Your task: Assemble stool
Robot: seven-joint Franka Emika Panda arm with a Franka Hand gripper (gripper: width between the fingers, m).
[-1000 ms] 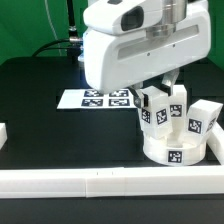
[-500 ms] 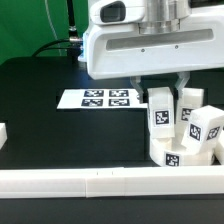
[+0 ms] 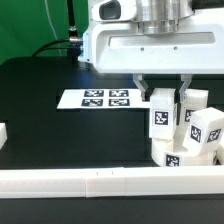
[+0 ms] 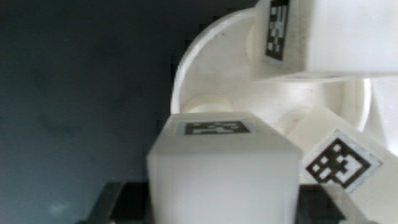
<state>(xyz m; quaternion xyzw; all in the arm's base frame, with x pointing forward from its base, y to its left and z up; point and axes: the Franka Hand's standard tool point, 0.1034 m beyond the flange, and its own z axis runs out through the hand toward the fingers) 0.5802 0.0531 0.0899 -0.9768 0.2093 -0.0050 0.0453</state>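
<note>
The arm stands over the stool's round seat (image 3: 183, 155), which rests on the black table (image 3: 60, 130) at the exterior view's right, just behind the white border rail (image 3: 100, 184). The fingers (image 3: 163, 92) pinch an upright tagged leg (image 3: 161, 115) from both sides, its lower end at the seat's top. Two more legs (image 3: 205, 133) stand on the seat just beside it. In the wrist view the gripped leg (image 4: 222, 165) fills the foreground, the seat's curved rim (image 4: 214, 70) behind. The marker board (image 3: 100, 99) lies flat, apart, toward the exterior view's left.
</note>
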